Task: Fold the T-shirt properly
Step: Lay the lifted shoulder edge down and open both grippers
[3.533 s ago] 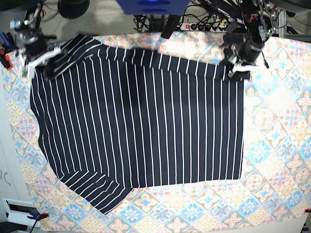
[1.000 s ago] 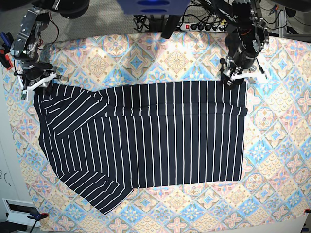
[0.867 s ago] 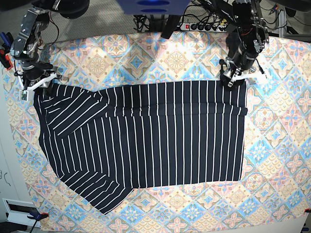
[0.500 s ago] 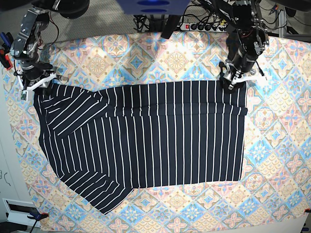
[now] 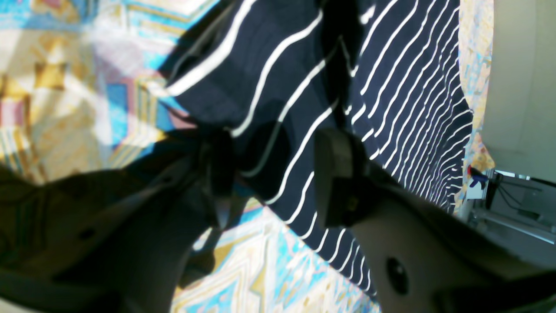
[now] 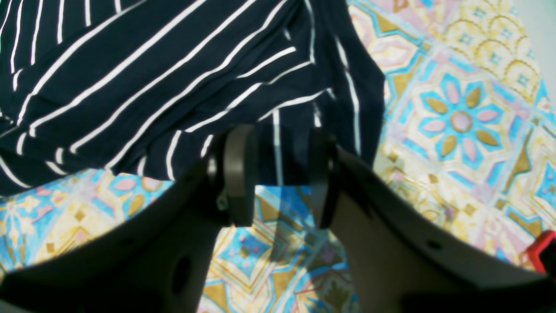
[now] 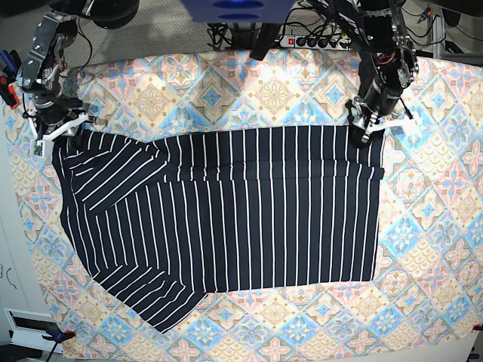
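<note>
The dark pinstriped T-shirt (image 7: 226,211) lies flat on the floral tablecloth (image 7: 423,249), its far edge folded toward the front in a band. My left gripper (image 7: 369,130) is at the fold's far right corner. In the left wrist view it (image 5: 273,174) is open, fingers apart with striped cloth (image 5: 391,87) lying between and beyond them. My right gripper (image 7: 56,136) is at the fold's far left corner by the sleeve. In the right wrist view it (image 6: 278,174) is open over the shirt's edge (image 6: 152,87).
A power strip (image 7: 317,39) and cables lie behind the table's far edge. Red and blue tools (image 7: 7,79) sit at the far left. A small clamp (image 7: 56,335) holds the cloth at the front left corner.
Since 3.5 s ago the shirt's far edge has been folded toward the front. Over the last second my left gripper shifted slightly right at its corner; the right gripper stayed put.
</note>
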`<control>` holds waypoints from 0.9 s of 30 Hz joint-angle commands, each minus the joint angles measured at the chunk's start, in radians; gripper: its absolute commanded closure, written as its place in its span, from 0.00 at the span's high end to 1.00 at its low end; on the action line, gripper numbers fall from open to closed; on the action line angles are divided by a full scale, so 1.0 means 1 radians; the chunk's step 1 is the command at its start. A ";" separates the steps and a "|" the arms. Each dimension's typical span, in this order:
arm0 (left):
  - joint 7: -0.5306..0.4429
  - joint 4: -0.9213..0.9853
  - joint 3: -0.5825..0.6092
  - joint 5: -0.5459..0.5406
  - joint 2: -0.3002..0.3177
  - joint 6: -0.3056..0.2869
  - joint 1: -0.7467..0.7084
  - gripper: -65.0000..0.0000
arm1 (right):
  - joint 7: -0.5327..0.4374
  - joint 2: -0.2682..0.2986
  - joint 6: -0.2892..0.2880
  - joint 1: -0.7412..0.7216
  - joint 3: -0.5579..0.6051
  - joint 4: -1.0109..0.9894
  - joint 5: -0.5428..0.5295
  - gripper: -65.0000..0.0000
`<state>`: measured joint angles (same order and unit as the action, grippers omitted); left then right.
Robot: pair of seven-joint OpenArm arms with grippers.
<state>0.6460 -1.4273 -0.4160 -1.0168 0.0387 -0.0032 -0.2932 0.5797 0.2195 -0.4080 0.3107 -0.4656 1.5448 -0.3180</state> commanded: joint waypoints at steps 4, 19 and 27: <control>0.016 -0.005 0.006 0.005 0.002 0.007 0.035 0.38 | -0.020 0.019 0.001 -0.005 -0.005 0.012 -0.010 0.32; 0.016 -0.005 0.010 0.005 0.002 0.007 0.041 0.00 | 0.173 -0.035 0.001 -0.011 -0.218 -0.091 -0.298 0.45; 0.016 -0.005 0.010 0.006 0.002 0.007 0.035 0.00 | 0.173 -0.029 -0.001 -0.107 -0.218 -0.283 -0.387 0.50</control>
<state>0.6689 -1.4181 -0.4034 -1.0000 0.0338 0.0147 -0.2584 0.7612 0.1734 -0.4084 0.1959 -0.6769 1.2526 -0.6937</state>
